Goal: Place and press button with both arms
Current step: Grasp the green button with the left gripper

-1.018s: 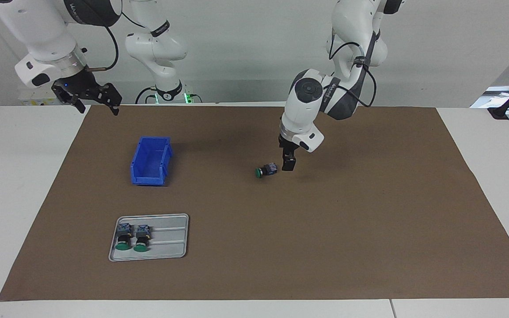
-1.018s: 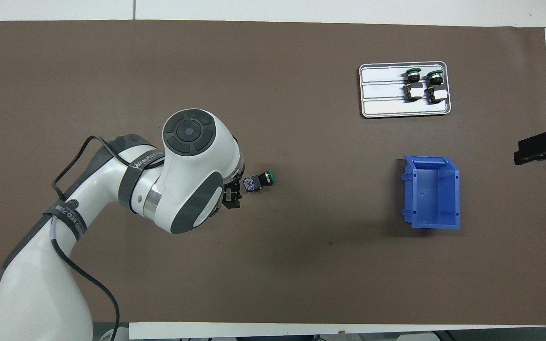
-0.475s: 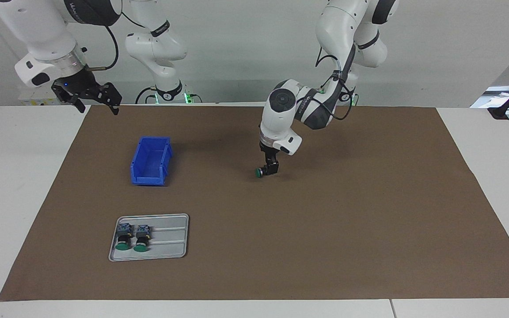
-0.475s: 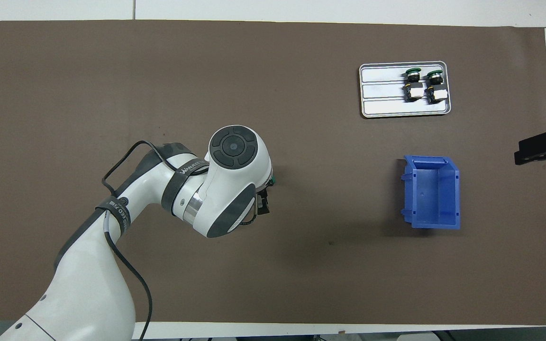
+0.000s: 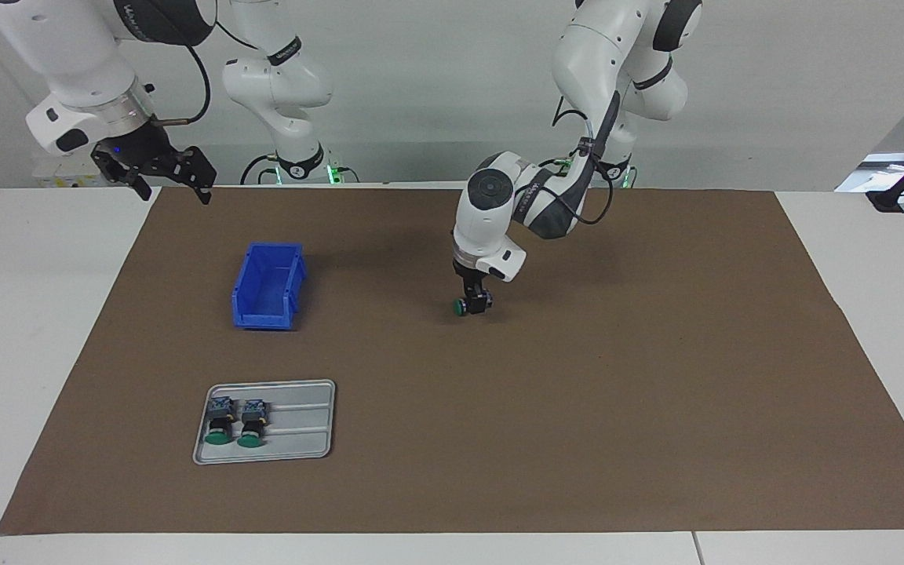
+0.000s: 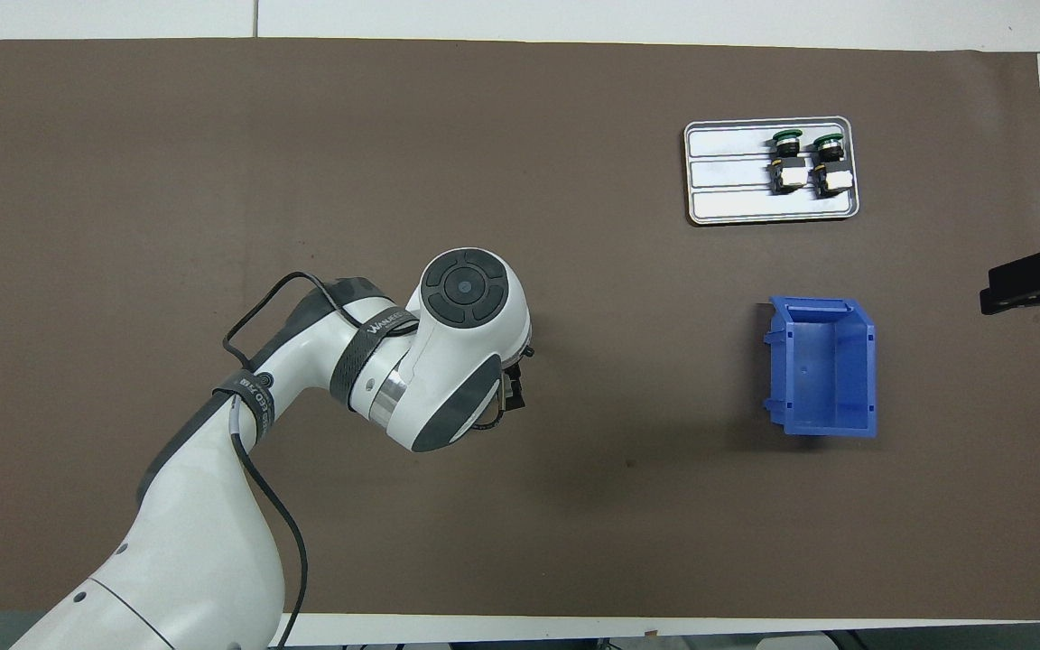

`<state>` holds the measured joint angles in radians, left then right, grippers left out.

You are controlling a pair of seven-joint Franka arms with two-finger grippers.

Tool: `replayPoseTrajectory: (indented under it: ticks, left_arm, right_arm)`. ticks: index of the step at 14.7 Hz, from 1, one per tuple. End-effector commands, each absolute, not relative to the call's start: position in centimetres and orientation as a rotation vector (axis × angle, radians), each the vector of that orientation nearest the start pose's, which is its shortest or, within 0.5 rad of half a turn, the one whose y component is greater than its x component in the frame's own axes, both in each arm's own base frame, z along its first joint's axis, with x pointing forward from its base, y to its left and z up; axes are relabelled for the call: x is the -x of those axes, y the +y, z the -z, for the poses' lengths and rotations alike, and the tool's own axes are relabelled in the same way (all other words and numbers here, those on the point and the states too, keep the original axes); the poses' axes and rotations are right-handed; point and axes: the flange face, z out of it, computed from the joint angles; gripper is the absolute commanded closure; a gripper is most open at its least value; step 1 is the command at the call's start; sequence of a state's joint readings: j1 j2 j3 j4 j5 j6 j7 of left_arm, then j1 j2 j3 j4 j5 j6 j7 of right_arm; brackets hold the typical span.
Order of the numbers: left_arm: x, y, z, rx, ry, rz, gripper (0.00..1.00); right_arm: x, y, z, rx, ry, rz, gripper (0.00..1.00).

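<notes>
The left pincer (image 5: 474, 304), spread, is straddling the fallen button (image 5: 464, 306); gripping, placing and pressing are pending.

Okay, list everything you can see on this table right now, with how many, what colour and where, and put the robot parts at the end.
Loose green-capped push-button switch: one, green cap, black body; lying on its side mid-mat, under the left gripper.
Green-capped push-button switches on the tray: two, side by side, lying down.
Grey metal tray: one, toward the right arm's end, farther from the robots than the bin.
Blue plastic bin: one, open top; nothing shows inside.
Brown mat: one, covering most of the white table.
Left gripper: black, down at the loose switch, jaws open around it.
Right gripper: black, open, waiting raised at the table's edge.
</notes>
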<state>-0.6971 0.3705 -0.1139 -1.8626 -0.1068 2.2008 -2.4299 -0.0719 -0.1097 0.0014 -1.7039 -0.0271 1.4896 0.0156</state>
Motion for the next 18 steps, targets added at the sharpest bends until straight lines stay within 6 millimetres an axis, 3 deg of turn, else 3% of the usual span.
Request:
replayPoseTrajectory:
  ticks: [1, 11, 14, 15, 18]
  left_arm:
    - [-43.7, -45.9, -31.7, -2.075, 2.386, 0.191, 0.0]
    - [-44.3, -45.9, -30.5, -2.039, 2.396, 0.189, 0.02]
    - [-44.2, -45.8, -30.2, -2.034, 2.404, 0.186, 0.18]
    - [-44.3, -46.0, -30.5, -2.03, 2.398, 0.189, 0.3]
    - [-44.1, -46.0, -30.3, -2.035, 2.401, 0.186, 0.53]
  right_arm:
    - [-50.2, -4.0, -61.6, 3.161, 0.113, -0.164, 0.0]
    - [-50.2, -4.0, -61.6, 3.161, 0.113, -0.164, 0.0]
    - [-50.2, -4.0, -61.6, 3.161, 0.113, -0.164, 0.0]
    - [-50.2, -4.0, -61.6, 3.161, 0.113, -0.164, 0.0]
    - [-50.2, -4.0, -61.6, 3.161, 0.113, -0.164, 0.0]
